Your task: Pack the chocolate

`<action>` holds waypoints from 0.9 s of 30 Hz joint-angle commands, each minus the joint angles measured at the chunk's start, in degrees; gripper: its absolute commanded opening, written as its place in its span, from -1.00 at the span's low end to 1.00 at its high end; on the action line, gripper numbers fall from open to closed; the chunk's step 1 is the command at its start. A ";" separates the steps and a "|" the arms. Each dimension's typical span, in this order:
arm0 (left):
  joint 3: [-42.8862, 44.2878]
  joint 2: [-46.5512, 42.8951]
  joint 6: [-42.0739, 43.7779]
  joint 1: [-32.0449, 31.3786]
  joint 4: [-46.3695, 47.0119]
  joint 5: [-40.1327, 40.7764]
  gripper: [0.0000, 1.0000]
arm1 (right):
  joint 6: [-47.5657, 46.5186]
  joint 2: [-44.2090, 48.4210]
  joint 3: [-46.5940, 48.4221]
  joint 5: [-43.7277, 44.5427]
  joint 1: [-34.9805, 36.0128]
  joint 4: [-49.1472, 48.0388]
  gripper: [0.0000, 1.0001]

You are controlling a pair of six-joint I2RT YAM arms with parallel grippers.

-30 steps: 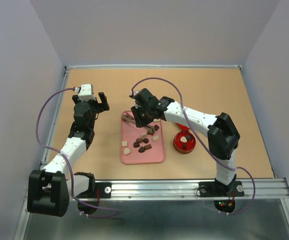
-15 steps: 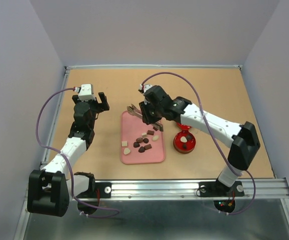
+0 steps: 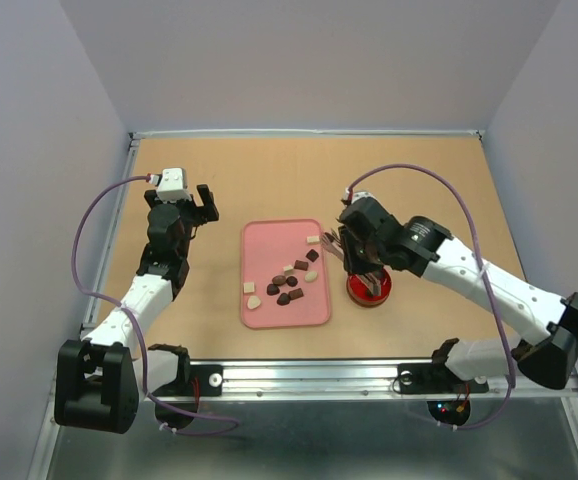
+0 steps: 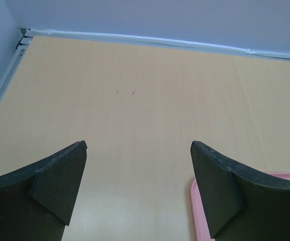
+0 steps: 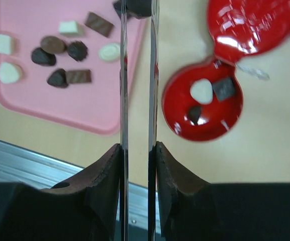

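Observation:
Several chocolates (image 3: 287,283), dark brown and cream-white, lie on the pink tray (image 3: 269,243); they also show in the right wrist view (image 5: 59,47). The open red tin (image 5: 177,108) holds three pieces: a white one (image 5: 201,91) and two dark ones. My right gripper (image 5: 137,148) is shut on metal tongs (image 5: 123,75), whose tips pinch a dark chocolate (image 5: 137,6) between tray and tin. From above, the right gripper (image 3: 354,255) hovers at the tin's (image 3: 371,296) left edge. My left gripper (image 3: 204,203) is open and empty, left of the tray; it also shows in the left wrist view (image 4: 137,191).
The red tin lid (image 5: 253,22) lies touching the tin's far side. The tray's corner (image 4: 197,201) shows by my left gripper's right finger. A metal rail (image 3: 369,375) runs along the near table edge. Walls stand at the back and sides.
My right arm has swung right, from over the tray's far edge to the tin's left side, carrying the tongs. The left arm has not moved.

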State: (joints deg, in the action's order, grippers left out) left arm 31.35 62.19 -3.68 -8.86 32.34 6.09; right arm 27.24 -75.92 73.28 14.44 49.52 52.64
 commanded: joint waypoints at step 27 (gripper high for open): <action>0.29 -1.37 -0.10 0.34 2.47 -0.29 0.91 | 14.94 12.99 -9.29 0.24 -0.12 16.35 -0.41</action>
State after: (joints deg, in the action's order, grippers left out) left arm 31.35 62.17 -3.70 -8.86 32.34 6.02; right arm 42.24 -62.81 64.27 15.66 49.52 71.07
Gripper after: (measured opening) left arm 0.960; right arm 0.355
